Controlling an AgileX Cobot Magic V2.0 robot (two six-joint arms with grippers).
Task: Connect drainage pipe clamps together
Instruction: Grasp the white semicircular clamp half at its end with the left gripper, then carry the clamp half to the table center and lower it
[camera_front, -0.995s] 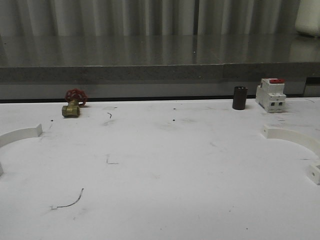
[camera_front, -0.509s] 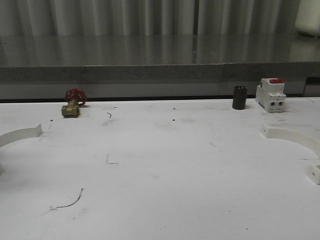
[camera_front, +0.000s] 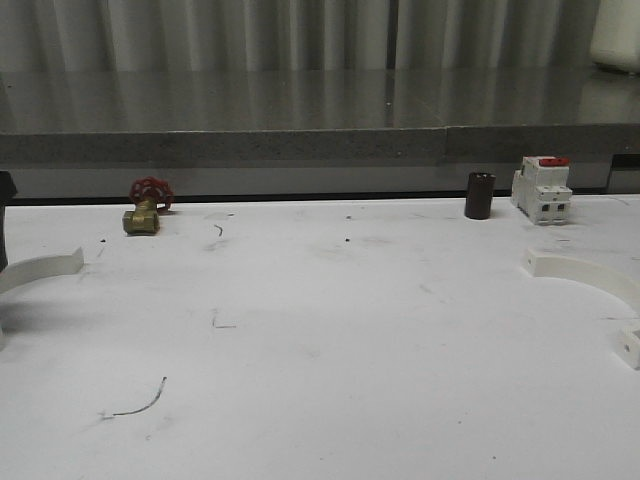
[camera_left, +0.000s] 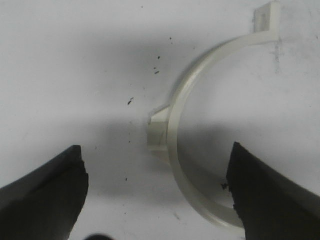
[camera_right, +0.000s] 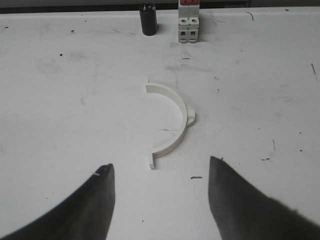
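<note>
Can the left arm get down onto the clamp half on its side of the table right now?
Probably yes. The left gripper is open above the left clamp half, its arc lying between the fingers, with bare table around it.

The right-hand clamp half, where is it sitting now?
In the front view, the right clamp half lies flat at the table's right edge, just in front of the white breaker and black cylinder.

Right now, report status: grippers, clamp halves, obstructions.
Left gripper open above left clamp half. Right gripper open, short of right clamp half. Halves far apart, unjoined. Nothing between them.
</note>
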